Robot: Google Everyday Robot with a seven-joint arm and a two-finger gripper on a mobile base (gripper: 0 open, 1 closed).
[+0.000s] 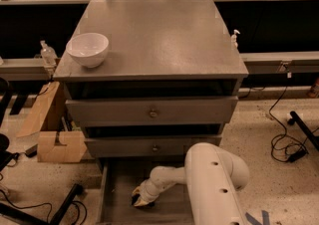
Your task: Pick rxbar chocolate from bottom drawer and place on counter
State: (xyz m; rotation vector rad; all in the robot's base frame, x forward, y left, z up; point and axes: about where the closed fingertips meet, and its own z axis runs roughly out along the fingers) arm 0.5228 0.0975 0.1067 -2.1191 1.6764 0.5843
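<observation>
The bottom drawer is pulled open at the foot of the cabinet, a grey tray with low walls. My gripper reaches down into it on the white arm, its fingertips on the drawer floor around a small dark bar, the rxbar chocolate. Only a dark sliver of the bar shows beneath the fingers. The counter is the broad grey cabinet top above.
A white bowl stands at the counter's front left corner. Two closed drawer fronts with knobs sit above the open drawer. A cardboard box is on the floor at left; cables lie at right.
</observation>
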